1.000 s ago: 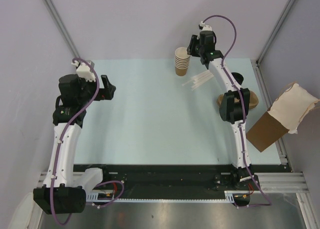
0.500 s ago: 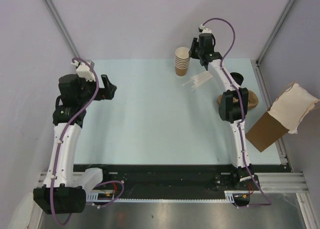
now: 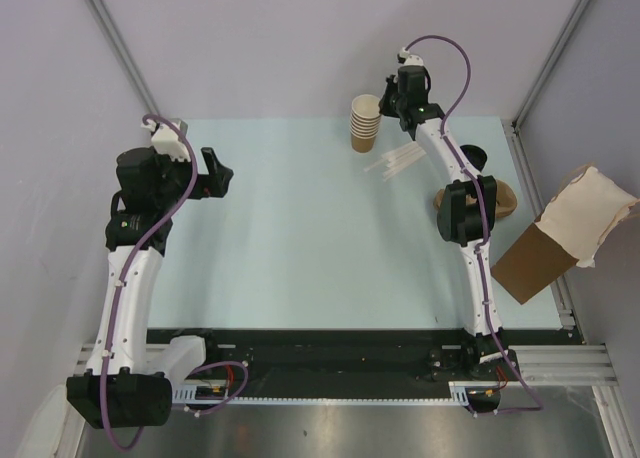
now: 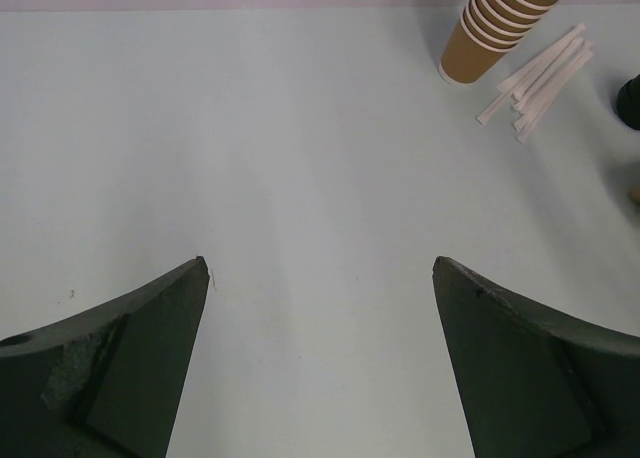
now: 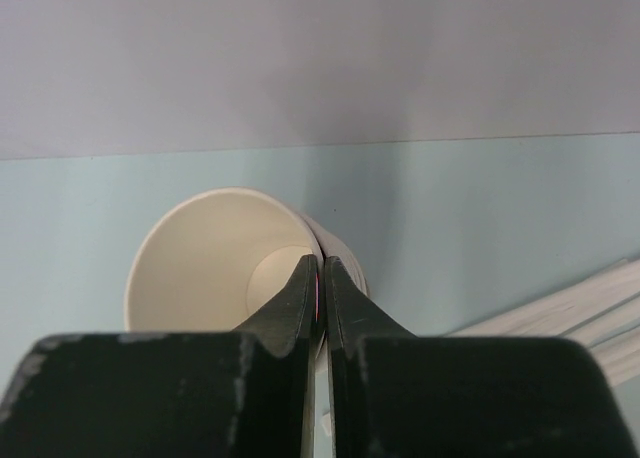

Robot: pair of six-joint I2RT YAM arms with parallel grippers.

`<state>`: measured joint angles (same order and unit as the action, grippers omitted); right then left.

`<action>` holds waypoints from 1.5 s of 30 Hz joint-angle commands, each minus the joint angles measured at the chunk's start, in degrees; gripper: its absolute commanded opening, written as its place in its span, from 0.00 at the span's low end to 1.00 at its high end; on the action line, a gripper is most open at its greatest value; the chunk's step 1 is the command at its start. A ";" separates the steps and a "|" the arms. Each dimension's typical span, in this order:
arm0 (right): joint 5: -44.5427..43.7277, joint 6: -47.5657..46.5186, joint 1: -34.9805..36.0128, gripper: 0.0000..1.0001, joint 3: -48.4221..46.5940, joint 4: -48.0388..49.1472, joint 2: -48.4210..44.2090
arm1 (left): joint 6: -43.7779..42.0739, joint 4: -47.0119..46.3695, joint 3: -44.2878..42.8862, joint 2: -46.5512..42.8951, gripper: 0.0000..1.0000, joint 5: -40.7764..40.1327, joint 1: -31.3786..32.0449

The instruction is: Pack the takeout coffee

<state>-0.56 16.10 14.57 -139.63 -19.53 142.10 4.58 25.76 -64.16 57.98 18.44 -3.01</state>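
I cannot make out a lidded takeout coffee; a round black thing [image 3: 476,158] sits half hidden behind the right arm, and I cannot tell what it is. My right gripper [image 3: 386,100] is at the far edge, over a stack of lidless tan paper cups [image 3: 363,126]. In the right wrist view the gripper [image 5: 321,260] is shut on the top cup's rim [image 5: 200,268], with one finger inside and one outside. My left gripper [image 3: 215,171] hangs open and empty over the table's left side, as its wrist view [image 4: 320,268] shows.
White paper-wrapped sticks [image 3: 396,161] lie right of the cup stack [image 4: 490,33]. A brown pulp tray [image 3: 506,200] lies behind the right arm. An open brown paper bag [image 3: 556,236] stands at the right table edge. Walls close in behind and beside.
My right gripper has shifted slightly down at the cup stack. The left arm has not moved.
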 commanded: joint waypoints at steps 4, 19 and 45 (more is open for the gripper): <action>-0.06 0.86 0.46 0.00 -4.16 1.69 -2.62 | 1.22 -2.03 0.35 -0.50 1.00 1.34 0.28; 3.45 2.97 0.20 0.00 -7.49 0.46 -5.69 | 2.19 -2.11 0.79 -0.67 0.99 2.30 0.19; 27.79 2.03 5.11 0.00 8.13 -5.23 -27.05 | 5.35 -0.53 1.58 -5.94 0.99 5.45 -1.64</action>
<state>19.33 22.15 14.57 -136.00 -21.39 121.05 8.10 25.93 -63.42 55.86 20.78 -3.14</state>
